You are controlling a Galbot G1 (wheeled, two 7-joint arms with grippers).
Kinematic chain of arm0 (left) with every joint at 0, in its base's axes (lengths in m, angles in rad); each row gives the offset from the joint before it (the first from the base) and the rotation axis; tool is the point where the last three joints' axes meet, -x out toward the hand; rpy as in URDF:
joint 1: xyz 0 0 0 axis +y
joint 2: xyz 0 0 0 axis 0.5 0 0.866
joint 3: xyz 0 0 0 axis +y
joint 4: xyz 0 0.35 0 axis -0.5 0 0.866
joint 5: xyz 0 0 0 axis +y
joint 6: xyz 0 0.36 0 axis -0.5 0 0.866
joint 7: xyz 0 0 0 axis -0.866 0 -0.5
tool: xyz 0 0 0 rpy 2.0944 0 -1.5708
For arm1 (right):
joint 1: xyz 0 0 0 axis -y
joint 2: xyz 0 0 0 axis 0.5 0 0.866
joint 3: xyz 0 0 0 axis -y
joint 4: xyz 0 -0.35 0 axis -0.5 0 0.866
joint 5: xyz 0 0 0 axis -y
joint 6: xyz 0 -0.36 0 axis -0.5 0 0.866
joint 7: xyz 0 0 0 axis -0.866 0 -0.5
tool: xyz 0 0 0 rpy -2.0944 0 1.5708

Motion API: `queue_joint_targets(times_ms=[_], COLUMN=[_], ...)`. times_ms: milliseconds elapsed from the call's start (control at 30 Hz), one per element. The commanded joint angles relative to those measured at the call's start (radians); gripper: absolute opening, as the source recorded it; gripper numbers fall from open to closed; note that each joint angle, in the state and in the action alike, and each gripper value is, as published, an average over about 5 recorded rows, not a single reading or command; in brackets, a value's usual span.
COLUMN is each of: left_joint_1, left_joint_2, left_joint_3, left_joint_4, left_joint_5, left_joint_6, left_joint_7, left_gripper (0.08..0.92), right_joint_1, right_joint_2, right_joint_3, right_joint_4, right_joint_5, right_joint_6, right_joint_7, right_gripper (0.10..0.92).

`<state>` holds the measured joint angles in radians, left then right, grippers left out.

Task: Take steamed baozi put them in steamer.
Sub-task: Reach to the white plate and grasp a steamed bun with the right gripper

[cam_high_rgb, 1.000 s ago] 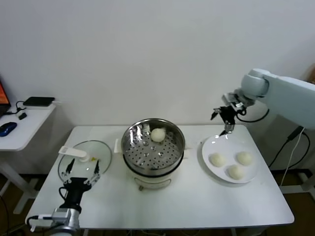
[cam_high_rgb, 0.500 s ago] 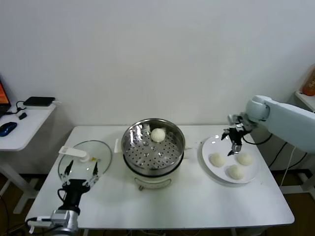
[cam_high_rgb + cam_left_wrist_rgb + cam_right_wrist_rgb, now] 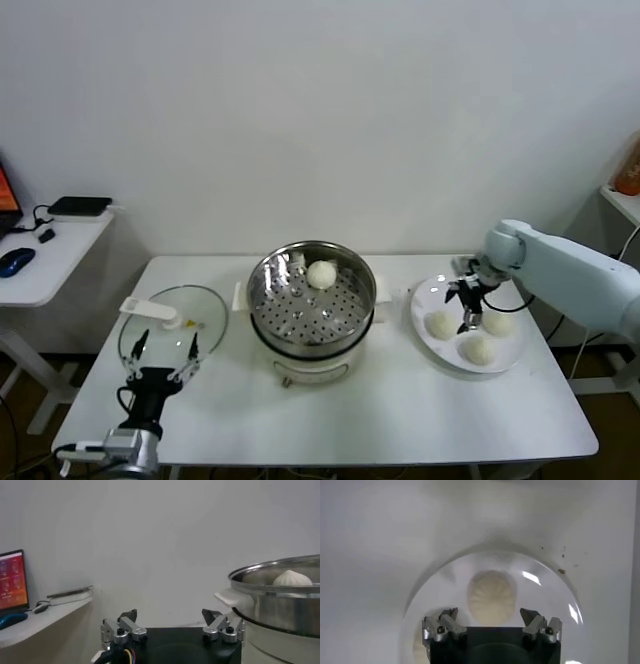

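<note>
The steamer (image 3: 311, 300) stands mid-table with one baozi (image 3: 321, 274) on its perforated tray. Three more baozi (image 3: 440, 324) (image 3: 497, 322) (image 3: 479, 349) lie on a white plate (image 3: 430, 295) to the right. My right gripper (image 3: 466, 308) is open and empty, low over the plate between the two rear buns. In the right wrist view, its open gripper (image 3: 489, 613) frames one baozi (image 3: 491, 596) on the plate (image 3: 540, 600), not touching it. My left gripper (image 3: 160, 345) is parked open at the table's front left. The left wrist view shows it (image 3: 169, 614) beside the steamer (image 3: 280, 605).
A flat glass lid (image 3: 172, 320) with a white handle piece (image 3: 150, 308) lies left of the steamer, just behind the left gripper. A side table (image 3: 40, 275) with a mouse (image 3: 15, 262) and a black device (image 3: 78, 206) stands at far left.
My right arm has come down and forward from behind and above the plate to low over the buns. The left arm and the buns have not moved.
</note>
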<state>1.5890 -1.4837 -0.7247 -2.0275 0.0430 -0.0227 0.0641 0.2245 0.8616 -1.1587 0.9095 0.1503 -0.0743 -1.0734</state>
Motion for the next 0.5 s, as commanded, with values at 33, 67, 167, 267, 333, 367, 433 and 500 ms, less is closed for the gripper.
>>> queue_joint_targets(times_ms=[33,67,167,267,333,367,433,500], left_joint_1=[0.0,-0.001,-0.002,-0.003,-0.004,-0.005,-0.005,-0.004], left_joint_2=[-0.001,-0.001,-0.003,-0.005,-0.007,-0.008,-0.008,-0.007], left_joint_3=[0.001,0.002,0.004,0.006,0.008,0.008,0.009,0.008], left_joint_4=[0.002,0.002,0.002,0.003,0.004,0.005,0.008,0.01], left_joint_5=[0.0,0.0,0.001,0.002,0.003,0.003,0.004,0.004], left_joint_6=[-0.001,-0.001,-0.001,0.0,0.0,-0.001,-0.001,-0.003], left_joint_7=[0.0,0.0,0.0,0.0,0.0,0.0,0.0,0.0], left_gripper=[0.823,0.823,0.823,0.823,0.823,0.823,0.823,0.823], right_joint_1=[-0.064,-0.065,-0.07,-0.076,-0.08,-0.082,-0.087,-0.093], right_joint_2=[0.044,0.048,0.061,0.071,0.076,0.078,0.081,0.085], right_joint_3=[0.063,0.065,0.072,0.08,0.085,0.086,0.091,0.097], right_joint_4=[-0.082,-0.089,-0.107,-0.125,-0.133,-0.136,-0.139,-0.143], right_joint_5=[-0.042,-0.044,-0.048,-0.053,-0.057,-0.059,-0.061,-0.062], right_joint_6=[0.022,0.024,0.031,0.038,0.041,0.041,0.041,0.043], right_joint_7=[0.008,0.009,0.01,0.012,0.012,0.012,0.011,0.009], right_gripper=[0.823,0.823,0.823,0.823,0.823,0.823,0.823,0.823])
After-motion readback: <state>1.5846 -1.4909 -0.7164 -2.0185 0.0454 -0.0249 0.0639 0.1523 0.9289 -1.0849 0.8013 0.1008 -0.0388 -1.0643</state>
